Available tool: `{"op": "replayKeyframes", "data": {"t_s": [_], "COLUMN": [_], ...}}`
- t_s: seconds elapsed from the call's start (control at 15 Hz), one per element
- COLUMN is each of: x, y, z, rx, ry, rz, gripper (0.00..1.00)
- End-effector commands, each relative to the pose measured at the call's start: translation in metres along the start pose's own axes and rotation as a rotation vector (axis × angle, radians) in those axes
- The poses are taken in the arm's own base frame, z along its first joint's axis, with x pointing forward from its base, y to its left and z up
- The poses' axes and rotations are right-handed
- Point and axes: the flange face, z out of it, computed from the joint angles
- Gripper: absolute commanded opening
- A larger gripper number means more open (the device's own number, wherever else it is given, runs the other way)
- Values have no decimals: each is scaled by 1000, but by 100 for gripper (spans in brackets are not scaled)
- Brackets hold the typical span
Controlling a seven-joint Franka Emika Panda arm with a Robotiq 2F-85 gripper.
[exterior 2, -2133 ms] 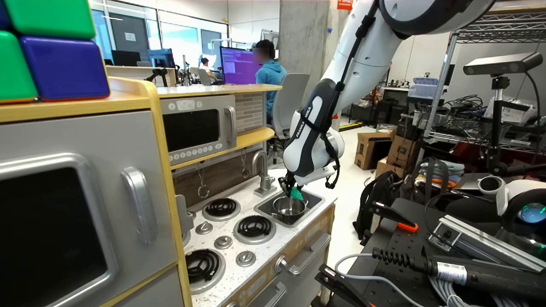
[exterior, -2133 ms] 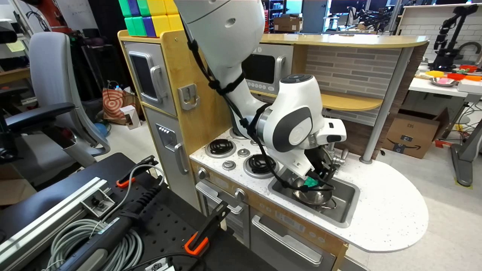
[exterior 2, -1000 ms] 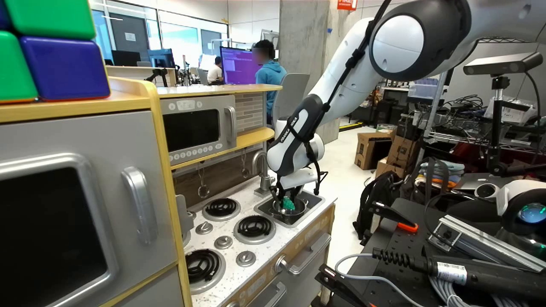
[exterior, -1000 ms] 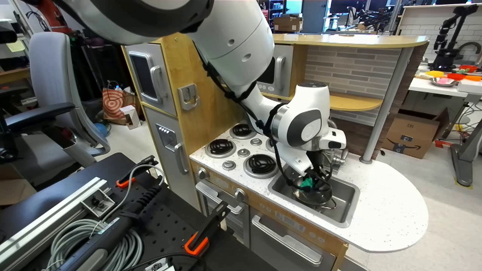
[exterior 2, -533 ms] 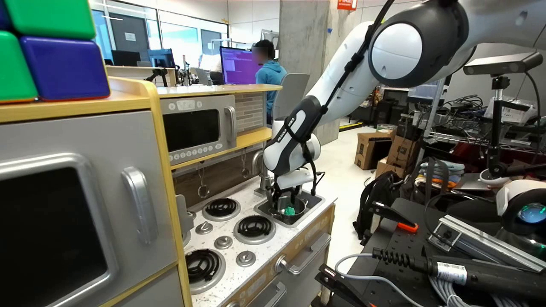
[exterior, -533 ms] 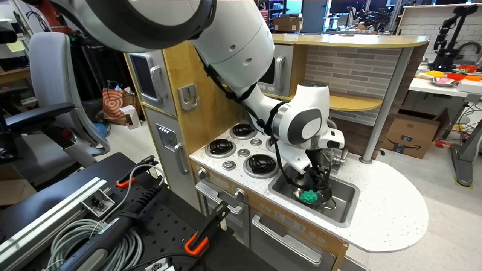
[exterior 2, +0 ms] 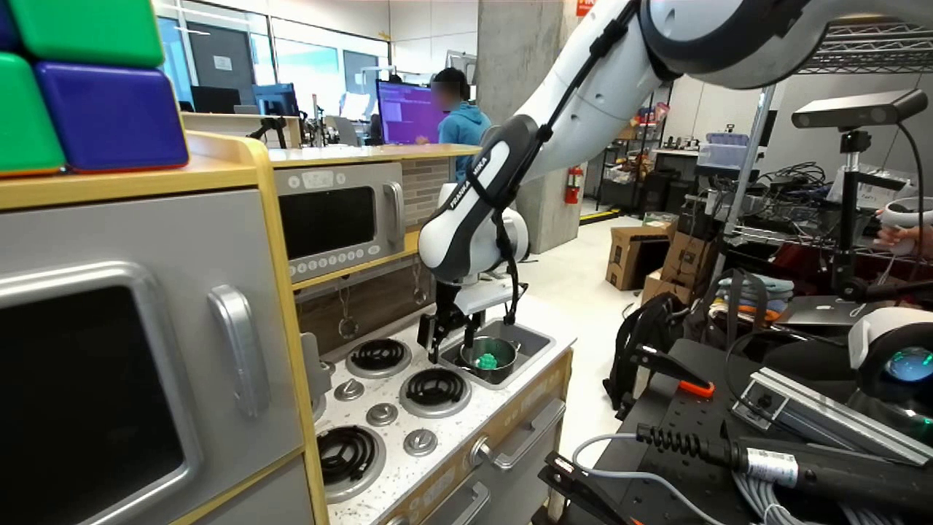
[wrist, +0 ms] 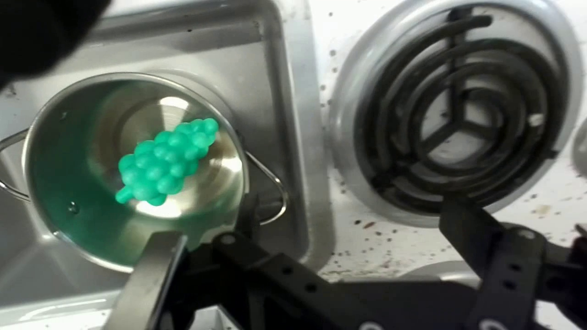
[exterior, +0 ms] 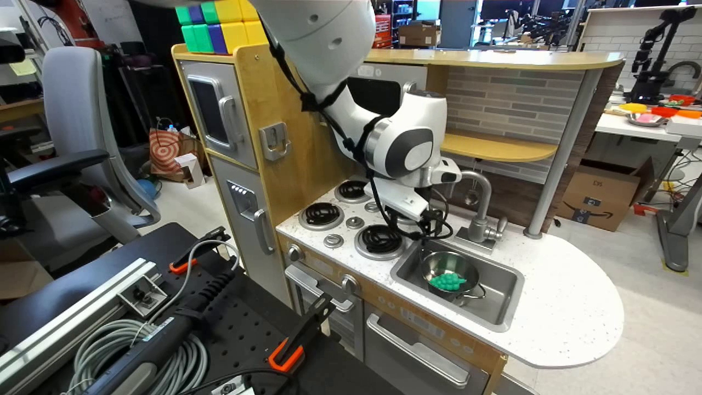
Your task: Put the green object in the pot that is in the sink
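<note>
"Well, tell me what lay around the hand (exterior 2: 451, 350), biggest thing first."

"The toy kitchen (exterior: 307, 175), wood and grey, was the biggest; the hand hovered above part of it. After that, the white robot arm (exterior 2: 601, 102), bent over the top of the hand."

"And the surface (exterior: 565, 291)?"

"White and speckled. It lay lower than the hand and ran all around the sink (exterior: 493, 299)."

"Where did the sink sit, then?"

"Below the hand, which hung near the end closest to a black coil burner (wrist: 456, 110). In the wrist view its fingers (wrist: 472, 233) showed one against the rim of the pot (wrist: 69, 174), the other against the burner's edge."

"So the pot was close by?"

"Yes, shiny and round, standing in the sink, lower than the hand and just to one side of it."

"How was the hand itself?"

"Wide: the two fingers stood well apart."

"And the green object (wrist: 167, 158)?"

"In the pot. It lay on the bottom, lower than the hand and off to one side, a knobbly bunch like grapes with a short stalk."
</note>
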Motion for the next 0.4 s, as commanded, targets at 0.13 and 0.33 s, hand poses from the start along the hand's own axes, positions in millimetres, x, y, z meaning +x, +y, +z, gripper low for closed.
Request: {"op": "replayKeyframes", "data": {"t_s": [0.13,0.33], "x": [-41,-28], "y": [-23,-28], "z": [-70,-58], "rx": [62,54], "ry": [-14,-30], "rz": [-206,-187], "gripper": [100,100]}}
